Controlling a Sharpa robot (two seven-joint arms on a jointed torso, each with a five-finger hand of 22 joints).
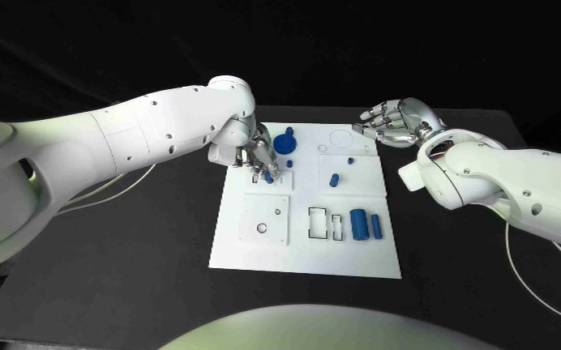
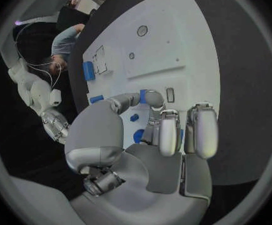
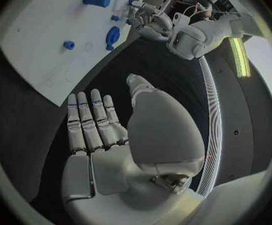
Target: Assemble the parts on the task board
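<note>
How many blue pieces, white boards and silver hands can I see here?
Small blue plastic parts: 8, one pinched by the left hand
Flat white task board: 1
Silver many-fingered hands: 2, counting the right hand
Total: 11

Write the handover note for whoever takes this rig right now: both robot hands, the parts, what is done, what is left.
Left robot hand: over the far left of the task board, fingers pinching a small blue part above the board.
Right robot hand: off the board's far right corner, over the black table, open, holding nothing.
Parts: a round blue part by the left hand, a small blue part mid-board, two blue cylinders lying side by side on the near right.
Done: I cannot tell which parts are seated.
Left: seat the pinched part, then the loose pieces; the rectangular cutout beside the cylinders looks vacant.
</note>
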